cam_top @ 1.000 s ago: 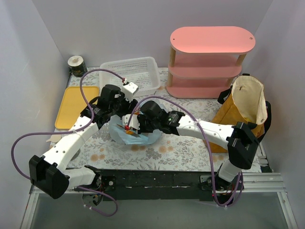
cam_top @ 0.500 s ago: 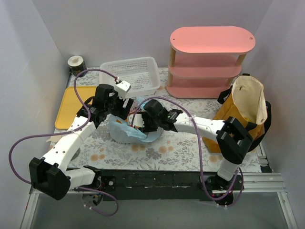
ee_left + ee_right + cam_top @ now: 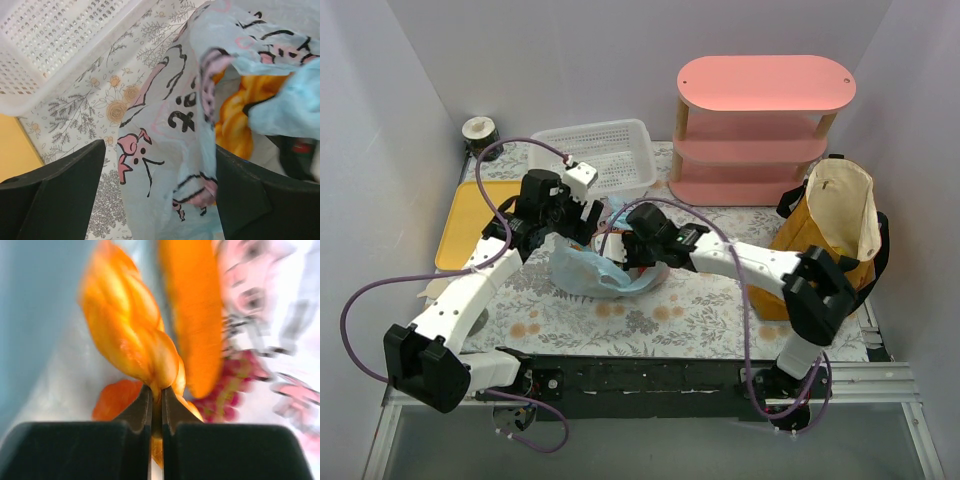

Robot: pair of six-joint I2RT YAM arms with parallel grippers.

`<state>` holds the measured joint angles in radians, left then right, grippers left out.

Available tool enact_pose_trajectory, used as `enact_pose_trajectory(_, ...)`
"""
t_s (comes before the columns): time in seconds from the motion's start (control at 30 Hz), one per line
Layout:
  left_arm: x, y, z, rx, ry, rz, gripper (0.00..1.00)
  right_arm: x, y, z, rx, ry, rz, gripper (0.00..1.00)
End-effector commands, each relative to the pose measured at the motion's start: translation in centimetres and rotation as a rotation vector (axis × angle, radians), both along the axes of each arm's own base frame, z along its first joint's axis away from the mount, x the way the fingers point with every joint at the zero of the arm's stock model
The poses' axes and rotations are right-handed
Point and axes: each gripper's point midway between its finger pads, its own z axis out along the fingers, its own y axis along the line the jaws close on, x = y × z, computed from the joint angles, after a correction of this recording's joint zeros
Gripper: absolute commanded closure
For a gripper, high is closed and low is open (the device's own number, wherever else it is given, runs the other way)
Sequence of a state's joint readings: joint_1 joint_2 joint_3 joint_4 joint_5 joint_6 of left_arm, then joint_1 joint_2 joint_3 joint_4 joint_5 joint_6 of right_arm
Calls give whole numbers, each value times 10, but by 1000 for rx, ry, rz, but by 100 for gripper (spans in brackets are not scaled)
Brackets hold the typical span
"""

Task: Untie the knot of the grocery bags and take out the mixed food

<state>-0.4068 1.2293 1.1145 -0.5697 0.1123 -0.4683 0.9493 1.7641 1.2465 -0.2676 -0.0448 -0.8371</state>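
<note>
Two hands were at a thin translucent pale blue plastic bag (image 3: 582,275), which lay on the floral-patterned worktop (image 3: 670,312) just in front of a white perforated plastic basket (image 3: 595,150). From above, the left hand (image 3: 588,215) sat at the bag's far edge and the right hand (image 3: 628,258) pointed into its mouth from the right, though that view did not show how either hand's fingers stood. The left wrist view settled one. There the two black fingers (image 3: 55,195) stood wide apart, and the bag's film, printed with pink cartoon figures and black marks, hung loose between them with neither finger plainly touching it. It also caught orange food through the bag's opening and a corner of a flat yellow tray (image 3: 15,150). The right wrist view, from inside the bag, showed the right hand pressed together, pinching the lower end of an orange-tan twisted pastry piece (image 3: 132,340), with a blurred reddish-purple cluster (image 3: 225,400) beyond. Only the overhead view took in the mustard-brown fabric tote (image 3: 790,240), upright and open at the worktop's right, well apart from the bag. It alone also showed the pink three-tier shelf (image 3: 760,130) and the dark cup with a white rim (image 3: 478,135) in the far left corner.
</note>
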Motion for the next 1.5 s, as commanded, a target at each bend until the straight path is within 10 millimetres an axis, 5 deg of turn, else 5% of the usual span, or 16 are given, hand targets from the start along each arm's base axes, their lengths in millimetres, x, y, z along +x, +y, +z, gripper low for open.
enact_pose_trajectory(0.0,-4,-5,-6,-2,44,-26,20,-31,8,125,336,-38,69,99)
enact_pose_trajectory(0.07,-4,-4,-15,15,53,-30,20,-47,-7,147,386,-51,97,99)
enact_pose_trajectory(0.1,-5,-3,-18,21,52,-30,20,-60,-13,140,389,-18,129,99)
enact_pose_trajectory(0.2,-6,-1,-35,35,77,-29,20,-83,-27,158,465,-5,177,99)
enact_pose_trajectory(0.47,-7,-1,-30,28,89,-21,16,-80,-44,245,632,-156,142,99)
enact_pose_trajectory(0.57,-14,-6,-11,1,85,-55,12,-73,-56,278,678,-364,163,99)
enact_pose_trajectory(0.67,-13,-15,41,-81,12,-71,2,-64,-69,311,708,-641,184,99)
enact_pose_trajectory(0.7,-11,-20,73,-124,-35,-76,2,-61,-74,327,734,-728,172,99)
enact_pose_trajectory(0.8,-19,-41,113,-244,-18,-145,2,-59,-79,330,697,-889,210,99)
enact_pose_trajectory(0.83,-14,-49,140,-280,-50,-169,2,-59,-81,340,711,-964,216,99)
enact_pose_trajectory(0.9,-16,-60,157,-324,-36,-217,2,-54,-81,327,661,-1044,238,99)
enact_pose_trajectory(0.93,-13,-64,182,-350,-79,-239,2,-51,-81,327,651,-1084,243,99)
enact_pose_trajectory(1.03,-12,-80,189,-376,-53,-330,2,-41,-80,309,569,-1200,258,99)
enact_pose_trajectory(1.13,-18,-91,188,-402,-11,-399,2,-39,-84,315,577,-1308,245,99)
enact_pose_trajectory(1.3,-46,-107,160,-464,178,-544,3,-37,-85,329,597,-1393,227,99)
enact_pose_trajectory(1.47,-47,-110,135,-461,254,-557,9,-37,-79,332,603,-1414,254,99)
